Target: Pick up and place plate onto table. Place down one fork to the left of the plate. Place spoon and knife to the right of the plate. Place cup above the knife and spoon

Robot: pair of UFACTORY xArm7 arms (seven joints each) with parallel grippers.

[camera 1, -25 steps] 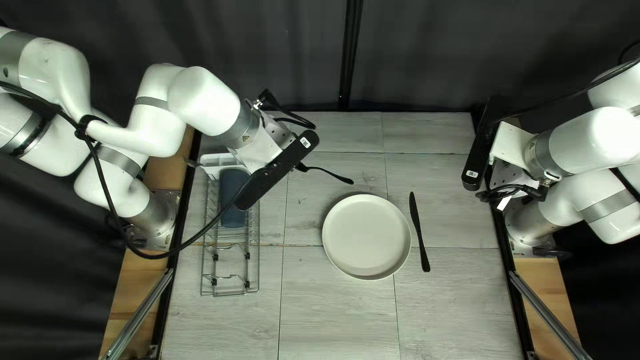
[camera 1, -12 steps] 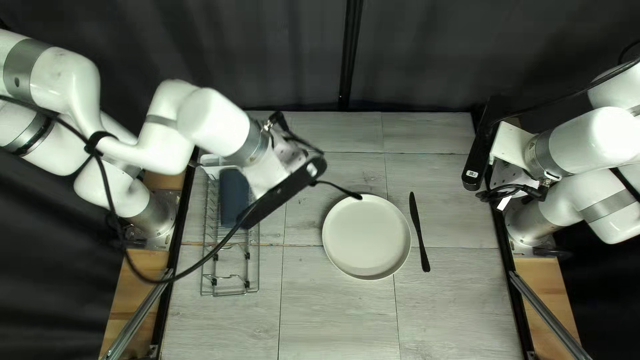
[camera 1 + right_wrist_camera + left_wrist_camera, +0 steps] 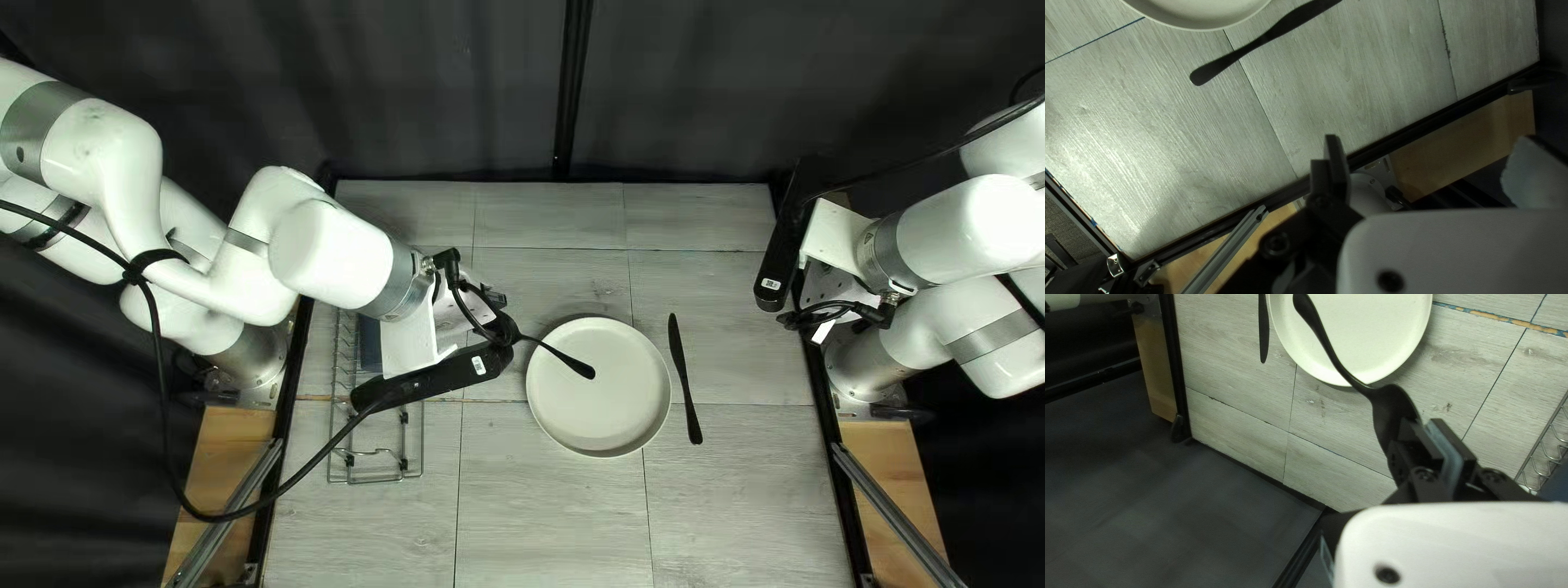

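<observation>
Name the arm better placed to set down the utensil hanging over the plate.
Left. Its end effector is shut on the utensil, whose handle reaches over the plate. The right arm sits back at the table's right edge, beyond the knife.

Overhead light washes the pale grey wood-grain table (image 3: pixel 555 506), with 1 thin soft shadow along the far rim of the round white plate (image 3: pixel 598 408). The dark curtain (image 3: pixel 694 82) behind stays dim. In the right wrist view, boards gleam by the table's near edge.
</observation>
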